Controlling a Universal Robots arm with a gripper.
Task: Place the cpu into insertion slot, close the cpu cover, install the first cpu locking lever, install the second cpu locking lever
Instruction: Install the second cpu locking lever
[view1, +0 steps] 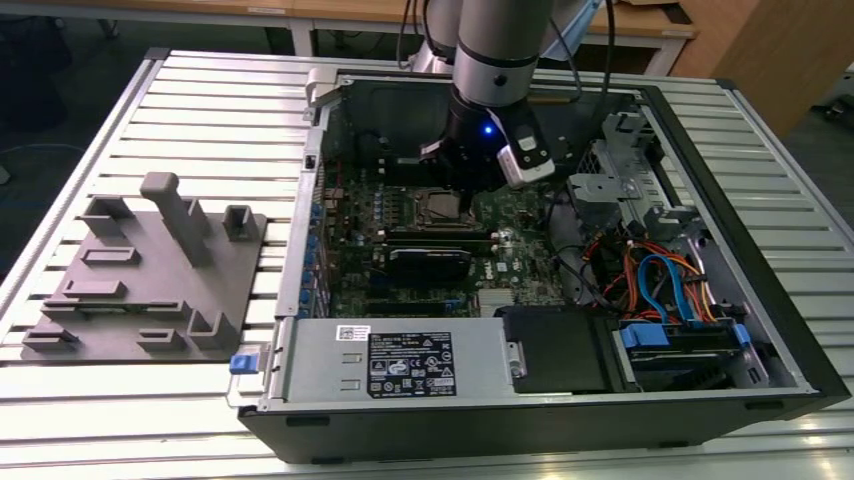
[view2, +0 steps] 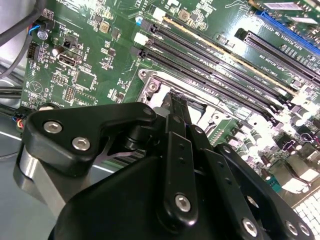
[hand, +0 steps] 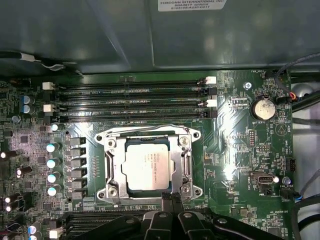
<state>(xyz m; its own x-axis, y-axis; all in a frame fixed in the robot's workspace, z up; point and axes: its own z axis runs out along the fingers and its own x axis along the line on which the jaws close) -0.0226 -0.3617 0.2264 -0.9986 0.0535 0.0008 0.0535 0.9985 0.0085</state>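
The cpu (hand: 146, 169) lies flat in the insertion slot (hand: 196, 136) on the green board, its silver-grey top facing up. The cpu cover (hand: 114, 165) is down around it as a silvery frame. A thin wire lever (hand: 150, 129) runs along one edge of the frame. My gripper (hand: 172, 199) is shut with its two black fingertips pressed together, right at the socket's edge and just above the board. In the second wrist view the gripper (view2: 176, 102) points at the socket's metal rim (view2: 151, 88). In the exterior view the gripper (view1: 462, 188) hangs over the cpu (view1: 438, 207) inside the open computer case.
Long black memory slots (hand: 135, 100) run beside the socket, and a row of capacitors (hand: 51, 162) flanks it. A coin battery (hand: 263, 108) sits nearby. In the exterior view a grey fixture plate (view1: 147, 270) lies left of the case, with cables (view1: 654, 280) and a drive cage (view1: 387, 360) inside.
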